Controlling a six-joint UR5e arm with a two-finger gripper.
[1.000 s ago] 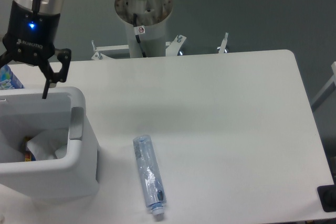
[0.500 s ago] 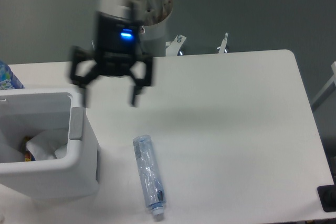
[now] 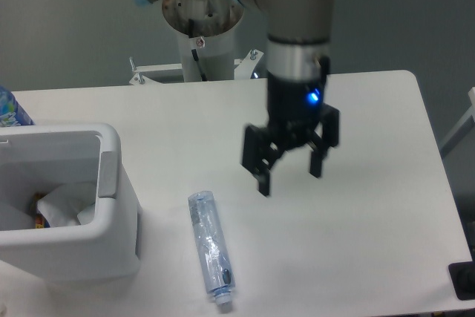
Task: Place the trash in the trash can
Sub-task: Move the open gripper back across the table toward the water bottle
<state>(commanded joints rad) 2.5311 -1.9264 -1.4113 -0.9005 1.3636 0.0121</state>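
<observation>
I've got the black two-finger gripper (image 3: 290,171) spread wide and empty above the table, right of the crushed bluish clear plastic bottle (image 3: 211,249) lying flat beside the boxy white plastic trash can (image 3: 111,206), probably lining up a grab.

Bottle (image 3: 211,250) is lain flat on table (image 3: 371,206), w/ bare surface seen on all sides. Gripper (image 3: 290,176), jaws spread, is hung above table to its upper right, apart from it. Trash can (image 3: 70,213) is stood to bottle's left, near but not touching; its top is left unobstructed.
</observation>
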